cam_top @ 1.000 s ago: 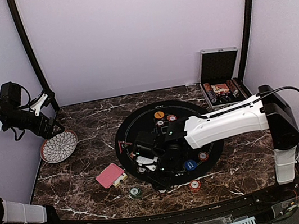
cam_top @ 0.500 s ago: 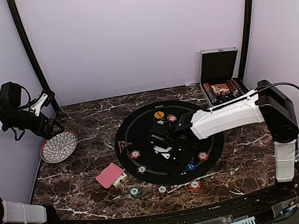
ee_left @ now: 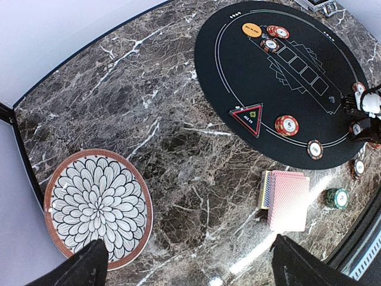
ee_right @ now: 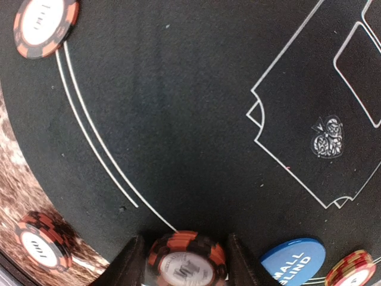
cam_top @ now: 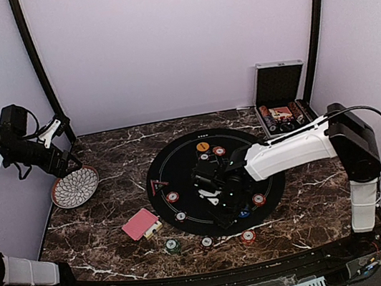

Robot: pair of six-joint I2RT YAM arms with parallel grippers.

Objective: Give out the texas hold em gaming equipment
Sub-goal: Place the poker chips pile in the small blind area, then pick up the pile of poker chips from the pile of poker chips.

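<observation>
My right gripper hovers low over the front of the round black poker mat. In the right wrist view a red-and-black chip stack sits between the fingers of the right gripper, with a thin gap on each side; the jaws are open. A blue "small blind" button lies just to its right. More chips dot the mat's front edge. The red-backed card deck lies on the marble left of the mat. My left gripper hangs wide open and empty above the plate.
The patterned white plate sits at the left edge. The silver hinged case stands open at the back right with chips and cards inside. A green chip and two others lie on the marble near the front edge.
My right arm has drawn back rightwards from the mat's left front to its centre front. Its jaws have widened around the chip stack. The left arm has not moved.
</observation>
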